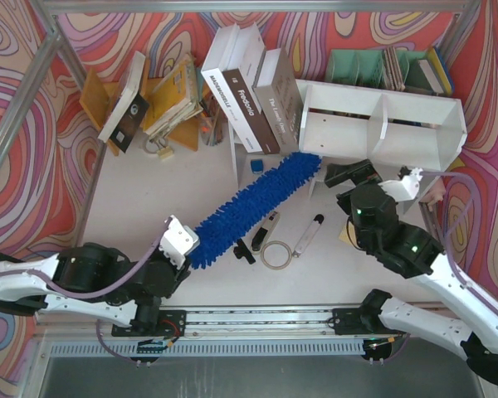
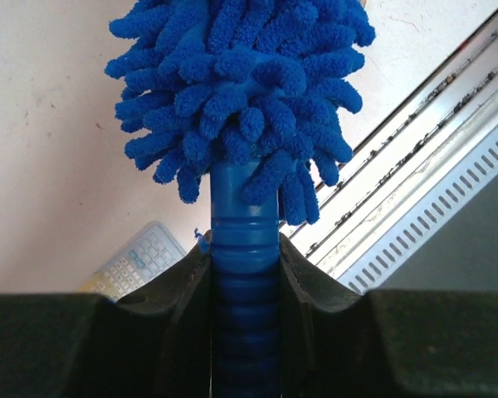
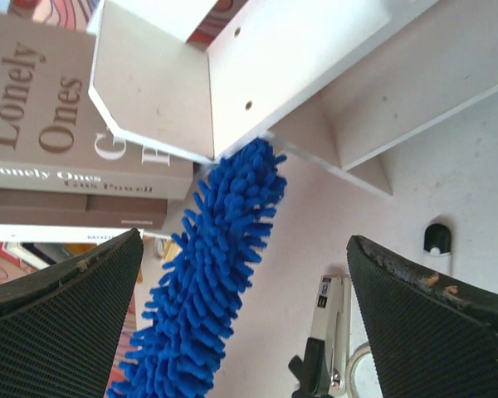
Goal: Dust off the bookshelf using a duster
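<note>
Black fingers of the left gripper (image 2: pixel 245 269) are shut tight on the duster's ribbed blue handle (image 2: pixel 245 240), with the shaggy head fanning out just past them. A calculator (image 2: pixel 141 261) lies on the table beside the left finger.

From above, the duster (image 1: pixel 257 199) slants across the table's middle, its handle at 7 o'clock and its tip at 1 o'clock. The tip meets the left end of the bookshelf (image 1: pixel 423 145), at its near corner. The bookshelf sits at 2 o'clock. Its divider (image 1: pixel 380 124) splits it into two boxes.

The right gripper (image 1: pixel 349 176) hangs just in front of the bookshelf at 3 o'clock. Its jaws are spread fully wide and hold nothing.

Books (image 1: pixel 257 91) lean at 12 o'clock, beside the bookshelf's left end. A marker (image 1: pixel 309 234) lies at 5 o'clock from the duster's tip, well apart from it.
</note>
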Motion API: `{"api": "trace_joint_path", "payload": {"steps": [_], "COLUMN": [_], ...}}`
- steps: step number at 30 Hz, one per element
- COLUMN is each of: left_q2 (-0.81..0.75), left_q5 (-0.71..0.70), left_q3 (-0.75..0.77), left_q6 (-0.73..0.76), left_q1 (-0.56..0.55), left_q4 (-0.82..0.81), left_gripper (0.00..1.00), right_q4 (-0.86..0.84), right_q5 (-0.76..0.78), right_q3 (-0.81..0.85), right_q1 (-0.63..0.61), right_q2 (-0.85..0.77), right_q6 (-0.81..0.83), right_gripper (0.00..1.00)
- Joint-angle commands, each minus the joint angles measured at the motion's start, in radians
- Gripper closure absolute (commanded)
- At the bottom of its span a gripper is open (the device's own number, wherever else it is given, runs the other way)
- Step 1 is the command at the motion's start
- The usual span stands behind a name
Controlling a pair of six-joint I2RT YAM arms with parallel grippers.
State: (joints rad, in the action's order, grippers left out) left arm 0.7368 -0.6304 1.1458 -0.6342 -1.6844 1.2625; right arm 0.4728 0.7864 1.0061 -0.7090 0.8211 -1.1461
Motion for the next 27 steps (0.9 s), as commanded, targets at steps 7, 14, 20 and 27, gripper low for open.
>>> {"api": "trace_joint_path", "payload": {"steps": [7, 14, 20, 27], "left_q2": [0.052, 0.060, 0.112, 0.224], "left_q5": [0.049, -0.041, -0.108, -0.014], "left_q3": [0.127, 0.125, 0.065, 0.011], "left_q6": [0.153, 0.311, 0.398, 0.374], "left_q1": [-0.008, -0.007, -0.005, 0.075], "left_q4": [-0.009, -0.212, -0.379, -0.456], "left_gripper": [1.00, 1.00, 1.00, 1.00], "right_q4": [0.182, 0.188, 0.207, 0.232], "right_q5": [0.186, 0.204, 0.199, 0.184], "right_q3": [0.095, 0.130, 0.140, 0.166], "right_q1": [-0.007, -0.007, -0.007, -0.007], "right_q2": [-0.073, -0.109, -0.122, -0.129], "right_q6": [0.053, 0.106, 0.103, 0.103], "right_gripper": [0.01, 0.01, 0.01, 0.01]}}
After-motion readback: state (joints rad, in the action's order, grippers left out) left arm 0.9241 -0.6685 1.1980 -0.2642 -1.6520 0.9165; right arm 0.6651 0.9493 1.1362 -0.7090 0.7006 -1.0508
